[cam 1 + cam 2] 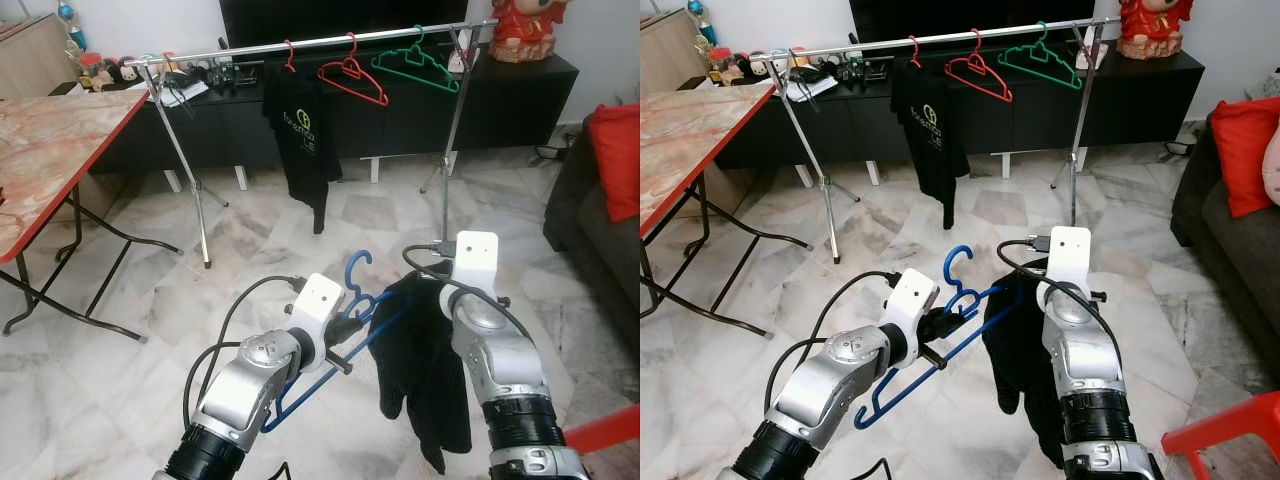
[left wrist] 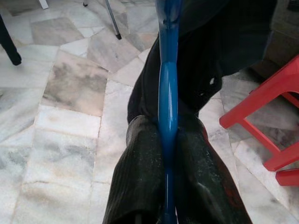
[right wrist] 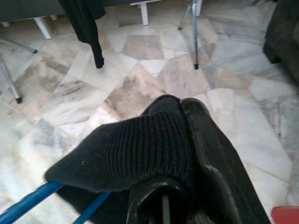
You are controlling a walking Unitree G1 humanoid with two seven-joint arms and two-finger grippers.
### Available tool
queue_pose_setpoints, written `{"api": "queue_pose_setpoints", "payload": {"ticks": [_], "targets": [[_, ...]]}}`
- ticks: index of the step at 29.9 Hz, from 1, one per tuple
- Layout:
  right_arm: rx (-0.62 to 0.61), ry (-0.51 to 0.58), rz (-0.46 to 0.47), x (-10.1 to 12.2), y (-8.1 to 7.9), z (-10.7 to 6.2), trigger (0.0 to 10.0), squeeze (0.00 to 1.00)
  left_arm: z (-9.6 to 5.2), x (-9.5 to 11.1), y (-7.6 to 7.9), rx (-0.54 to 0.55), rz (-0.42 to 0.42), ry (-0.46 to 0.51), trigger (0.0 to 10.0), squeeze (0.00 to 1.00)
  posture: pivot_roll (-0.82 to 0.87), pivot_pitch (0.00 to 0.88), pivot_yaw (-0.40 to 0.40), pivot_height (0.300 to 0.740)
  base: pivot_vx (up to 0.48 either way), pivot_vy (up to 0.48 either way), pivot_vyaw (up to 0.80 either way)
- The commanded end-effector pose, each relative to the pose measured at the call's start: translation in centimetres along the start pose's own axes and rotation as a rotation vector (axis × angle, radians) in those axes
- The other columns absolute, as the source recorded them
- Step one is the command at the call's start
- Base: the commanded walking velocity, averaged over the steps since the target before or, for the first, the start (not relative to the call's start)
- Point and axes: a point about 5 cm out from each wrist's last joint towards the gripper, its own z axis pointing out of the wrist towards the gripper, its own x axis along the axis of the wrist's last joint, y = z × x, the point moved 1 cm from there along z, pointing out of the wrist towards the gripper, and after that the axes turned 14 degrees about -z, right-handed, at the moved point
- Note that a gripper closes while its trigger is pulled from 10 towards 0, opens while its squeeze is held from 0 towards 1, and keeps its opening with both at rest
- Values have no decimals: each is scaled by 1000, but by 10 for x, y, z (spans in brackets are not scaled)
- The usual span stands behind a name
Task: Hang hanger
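Left gripper [image 2: 167,205] pinches the blue hanger [image 1: 330,345]; right gripper [image 3: 180,186] clamps the garment [image 1: 425,370] (draped on hanger). Rail [image 1: 320,42] lies ahead, above, well apart; hook faces it.

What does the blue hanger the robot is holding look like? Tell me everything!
The blue hanger looks like thin, shiny plastic with a curled hook on top, pointing up. It is tilted, low end toward the robot. The left end effector is shut on its bar, and a black knitted garment is draped over its far end, where the right end effector pinches the cloth. It floats above the marble floor, short of the clothes rail.
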Motion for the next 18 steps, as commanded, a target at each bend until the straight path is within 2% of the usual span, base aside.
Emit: {"api": "queue_pose_setpoints", "payload": {"ticks": [1,3,9,15,16,18], "targets": [[26,52,10,15,-8,-5,10000,0,1,3,-2,15,15,-8,10000,0,-33,1,75,740,0,0,0],[48,57,31,17,-17,-7,10000,0,3,4,-1,15,5,-4,10000,0,-33,1,75,740,0,0,0],[60,64,64,20,-25,-9,10000,0,6,7,1,6,-8,9,10000,0,-31,0,67,740,0,0,0],[54,53,108,20,-25,-9,10000,0,8,9,-5,55,-10,31,10000,0,-31,0,67,740,0,0,0],[65,48,129,20,-27,-11,10000,0,9,13,-10,100,-24,69,10000,0,-34,0,67,740,0,0,0],[74,43,151,19,-30,-12,10000,0,11,17,-13,123,-46,99,10000,0,-34,0,67,740,0,0,0]]}}
